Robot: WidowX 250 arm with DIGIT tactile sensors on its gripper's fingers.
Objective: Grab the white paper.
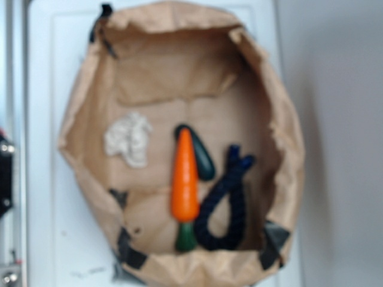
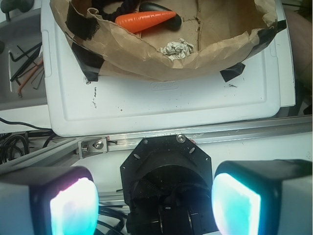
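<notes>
White paper (image 2: 177, 48) lies inside brown bag (image 2: 146, 54), well apart from end effector (image 2: 155, 203); pads spread wide, holding nothing.

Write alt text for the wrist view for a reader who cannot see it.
The open claw, its two glowing pads in the foreground, is well short of a brown paper bag lying open on a white board. Inside the bag are the crumpled white paper and an orange carrot.
</notes>
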